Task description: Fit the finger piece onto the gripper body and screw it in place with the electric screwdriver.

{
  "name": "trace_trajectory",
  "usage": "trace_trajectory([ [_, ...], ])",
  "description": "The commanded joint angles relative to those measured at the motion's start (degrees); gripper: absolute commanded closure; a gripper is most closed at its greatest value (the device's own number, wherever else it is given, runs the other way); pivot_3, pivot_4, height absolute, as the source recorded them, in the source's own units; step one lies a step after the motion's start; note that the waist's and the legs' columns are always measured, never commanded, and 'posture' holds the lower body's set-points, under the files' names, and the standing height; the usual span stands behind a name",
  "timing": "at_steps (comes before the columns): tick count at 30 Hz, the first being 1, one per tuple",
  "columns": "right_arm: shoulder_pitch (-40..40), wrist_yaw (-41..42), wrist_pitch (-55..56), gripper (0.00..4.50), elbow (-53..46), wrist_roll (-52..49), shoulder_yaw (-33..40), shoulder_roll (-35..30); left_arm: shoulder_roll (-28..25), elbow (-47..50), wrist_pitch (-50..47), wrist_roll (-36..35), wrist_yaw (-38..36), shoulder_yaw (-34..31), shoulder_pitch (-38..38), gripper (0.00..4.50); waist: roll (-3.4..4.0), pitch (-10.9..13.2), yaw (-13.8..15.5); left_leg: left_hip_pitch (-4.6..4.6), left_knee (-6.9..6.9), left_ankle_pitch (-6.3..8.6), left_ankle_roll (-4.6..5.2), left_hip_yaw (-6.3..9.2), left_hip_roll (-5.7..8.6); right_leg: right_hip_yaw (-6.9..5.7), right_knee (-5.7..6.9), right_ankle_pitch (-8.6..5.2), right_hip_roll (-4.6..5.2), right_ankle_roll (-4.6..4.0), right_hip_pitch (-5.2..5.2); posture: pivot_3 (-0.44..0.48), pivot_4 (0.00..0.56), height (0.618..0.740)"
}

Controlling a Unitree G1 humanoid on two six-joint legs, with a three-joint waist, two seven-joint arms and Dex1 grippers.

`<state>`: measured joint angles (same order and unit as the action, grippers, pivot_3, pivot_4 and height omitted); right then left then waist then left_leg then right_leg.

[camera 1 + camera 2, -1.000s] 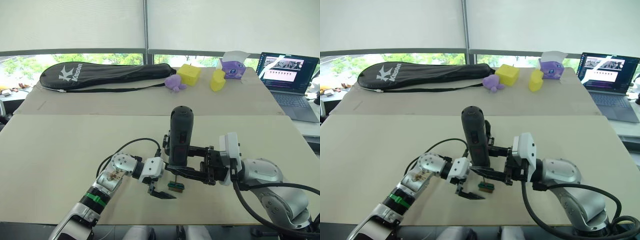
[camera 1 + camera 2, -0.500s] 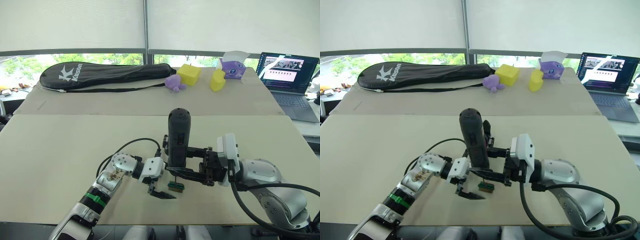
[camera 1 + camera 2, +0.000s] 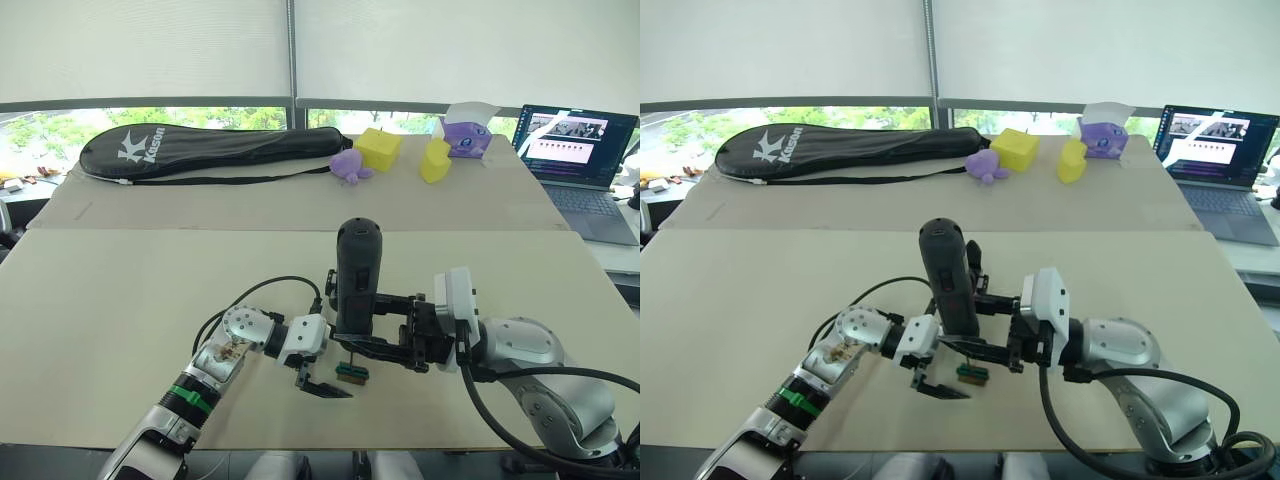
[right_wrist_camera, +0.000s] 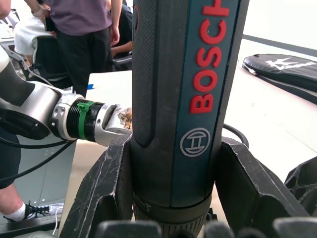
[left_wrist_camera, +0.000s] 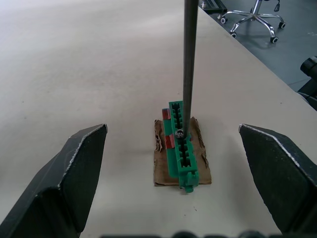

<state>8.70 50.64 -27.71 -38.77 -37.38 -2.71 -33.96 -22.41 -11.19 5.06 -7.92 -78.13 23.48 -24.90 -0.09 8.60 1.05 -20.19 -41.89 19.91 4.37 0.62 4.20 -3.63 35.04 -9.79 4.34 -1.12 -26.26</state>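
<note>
The right gripper [image 3: 385, 330] is clamped around the screwdriver [image 3: 356, 275], holding it upright over the near middle of the surface [image 3: 120, 300]. In the right wrist view its fingers [image 4: 106, 191] press against both sides of the black barrel, which bears red lettering. The thin metal bit [image 5: 188, 64] comes straight down onto a small green block [image 5: 181, 146], its tip meeting a screw head in the block's middle row. The block lies on a scrap of brown card [image 5: 166, 171], flat on the surface.

The left gripper [image 3: 318, 382] sits low, just beside the block on the robot's left, its fingers [image 5: 69, 171] spread wide with the block and bit between them, touching neither.

At the far side of the surface lie a long black racket bag [image 3: 200, 148], a purple toy [image 3: 350, 166], a yellow block [image 3: 380, 148], a second yellow piece [image 3: 435, 160] and a purple-and-white box [image 3: 465, 130]. An open laptop [image 3: 575, 150] stands on the far right. A person in a purple top [image 4: 84, 20] stands beyond the surface in the right wrist view.
</note>
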Motion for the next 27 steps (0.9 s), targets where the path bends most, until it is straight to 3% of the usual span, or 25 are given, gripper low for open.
trace_trajectory([
  [1, 0.7, 0.1, 1.6, 2.54, -1.6, -1.5, 1.7, -0.2, 0.1, 1.0, 0.8, -0.4, 0.1, 0.0, -0.5, 0.00, 0.00, 0.0, 0.0, 0.00, 0.00, 0.00, 0.00, 0.00, 0.00, 0.00, 0.00, 0.00, 0.00, 0.00, 0.00, 0.000, 0.150, 0.740],
  [27, 0.5, 0.3, 1.5, 2.54, -1.5, -2.3, 2.1, -1.1, 0.0, 0.7, 1.5, -0.1, 0.1, 0.0, -0.5, 0.00, 0.00, 0.0, 0.0, 0.00, 0.00, 0.00, 0.00, 0.00, 0.00, 0.00, 0.00, 0.00, 0.00, 0.00, 0.00, 0.000, 0.150, 0.740],
])
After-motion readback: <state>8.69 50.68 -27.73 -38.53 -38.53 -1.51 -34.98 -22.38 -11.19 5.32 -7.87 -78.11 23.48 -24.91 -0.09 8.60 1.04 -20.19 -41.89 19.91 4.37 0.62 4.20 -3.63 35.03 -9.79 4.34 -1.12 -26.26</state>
